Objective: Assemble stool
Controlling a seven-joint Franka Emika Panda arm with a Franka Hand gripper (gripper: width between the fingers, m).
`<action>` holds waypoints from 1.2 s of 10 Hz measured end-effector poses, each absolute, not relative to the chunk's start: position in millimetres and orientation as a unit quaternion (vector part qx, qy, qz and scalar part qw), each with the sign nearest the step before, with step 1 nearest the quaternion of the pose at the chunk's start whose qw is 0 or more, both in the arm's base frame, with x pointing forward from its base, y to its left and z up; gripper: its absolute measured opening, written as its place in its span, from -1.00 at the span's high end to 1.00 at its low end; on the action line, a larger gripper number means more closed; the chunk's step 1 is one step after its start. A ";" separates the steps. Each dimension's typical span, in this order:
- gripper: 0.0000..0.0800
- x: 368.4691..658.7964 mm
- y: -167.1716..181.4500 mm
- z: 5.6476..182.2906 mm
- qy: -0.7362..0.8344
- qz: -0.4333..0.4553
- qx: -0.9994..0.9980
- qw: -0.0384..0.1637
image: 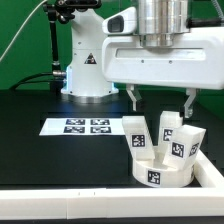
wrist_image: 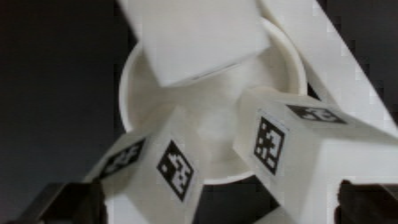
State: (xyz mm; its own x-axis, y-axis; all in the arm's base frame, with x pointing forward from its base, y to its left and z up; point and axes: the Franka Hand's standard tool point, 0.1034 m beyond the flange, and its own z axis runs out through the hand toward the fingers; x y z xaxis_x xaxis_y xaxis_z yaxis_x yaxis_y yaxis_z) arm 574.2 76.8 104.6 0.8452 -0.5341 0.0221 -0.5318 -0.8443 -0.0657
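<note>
The white stool stands by the rail at the exterior view's right. Its round seat lies flat, and three blocky tagged legs stand up out of it, leaning a little. My gripper hangs just above the legs, open and empty, with one finger on each side of the group. In the wrist view the seat ring lies below, with two tagged legs near and a third leg farther off. My gripper shows only as dark fingertips at the frame's edge.
The marker board lies flat on the black table at the exterior view's left of the stool. White border rails run along the right and front edges. The arm's white base stands at the back.
</note>
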 end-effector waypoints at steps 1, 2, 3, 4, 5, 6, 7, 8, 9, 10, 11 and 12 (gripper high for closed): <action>-0.62 575.0 76.5 104.4 0.213 -0.021 -0.976 0.026; -0.62 575.9 75.6 104.0 0.186 -0.021 -0.982 0.025; -0.62 575.9 75.4 103.8 0.167 -0.022 -0.986 0.024; -0.62 576.0 74.5 103.7 0.123 -0.023 -0.992 0.021; -0.62 576.0 74.1 103.6 0.097 -0.023 -0.995 0.021; -0.62 576.1 73.8 103.6 0.065 -0.024 -0.997 0.018; -0.62 576.2 72.2 103.2 -0.025 -0.028 -0.999 0.007; -0.62 575.8 71.6 102.8 -0.080 -0.028 -0.996 0.004; -0.62 575.8 70.0 102.6 -0.111 -0.027 -0.993 0.003; -0.62 575.8 66.3 102.2 -0.187 -0.025 -0.982 -0.002; -0.62 575.7 65.2 101.9 -0.228 -0.024 -0.973 -0.005; -0.62 575.4 64.2 101.7 -0.280 -0.021 -0.960 -0.012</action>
State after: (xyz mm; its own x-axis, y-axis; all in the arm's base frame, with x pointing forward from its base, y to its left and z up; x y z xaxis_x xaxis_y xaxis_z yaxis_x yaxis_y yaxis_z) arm 575.4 64.2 101.7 0.8421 0.5382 0.0337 0.5372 -0.8427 0.0346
